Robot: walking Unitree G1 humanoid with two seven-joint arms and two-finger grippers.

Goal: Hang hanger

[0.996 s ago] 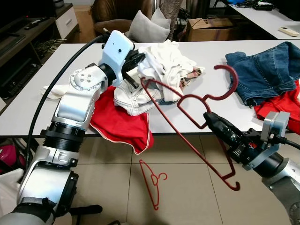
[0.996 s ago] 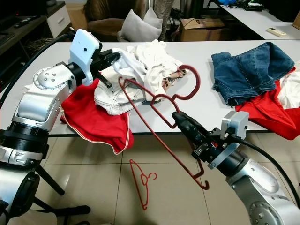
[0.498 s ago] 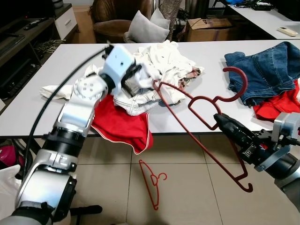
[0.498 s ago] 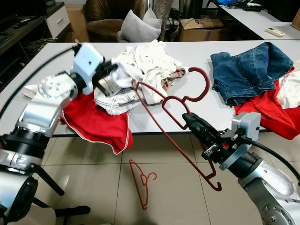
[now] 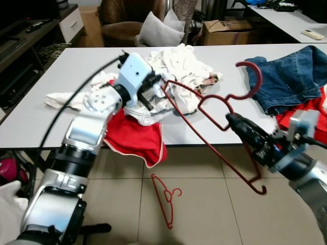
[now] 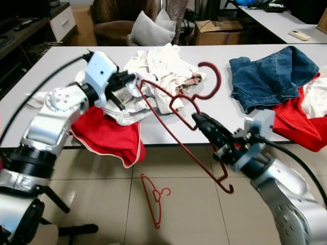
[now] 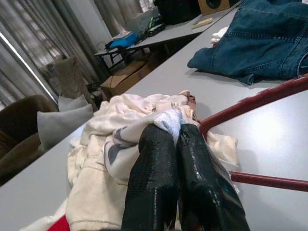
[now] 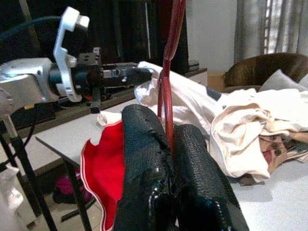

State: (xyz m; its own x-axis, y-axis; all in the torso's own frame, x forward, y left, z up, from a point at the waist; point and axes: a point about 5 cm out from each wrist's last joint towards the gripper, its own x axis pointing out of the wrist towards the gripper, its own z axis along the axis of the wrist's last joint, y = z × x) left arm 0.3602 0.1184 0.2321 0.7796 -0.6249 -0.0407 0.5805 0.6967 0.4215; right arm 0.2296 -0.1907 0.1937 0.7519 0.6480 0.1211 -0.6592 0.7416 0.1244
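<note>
A large red hanger (image 5: 214, 109) is held in the air in front of the table edge, its hook (image 5: 251, 76) up. My right gripper (image 5: 231, 120) is shut on its neck, and the thin red wire runs between the black fingers (image 8: 144, 144). One shoulder tip of the hanger reaches my left gripper (image 5: 155, 83). That gripper is over the pile of white clothes (image 5: 186, 69) and shut on a fold of white cloth (image 7: 171, 120), with the hanger's red bar (image 7: 250, 100) just beside its fingers.
A second, smaller red hanger (image 5: 166, 200) lies on the tiled floor below. A red garment (image 5: 134, 139) droops over the grey table's (image 5: 66, 66) front edge. Blue jeans (image 5: 288, 76) and another red cloth (image 5: 302, 109) lie at the right.
My right gripper has barely moved, keeping the hanger's shoulder tip at my left gripper. The left gripper has shifted slightly right, still pinching the white cloth.
</note>
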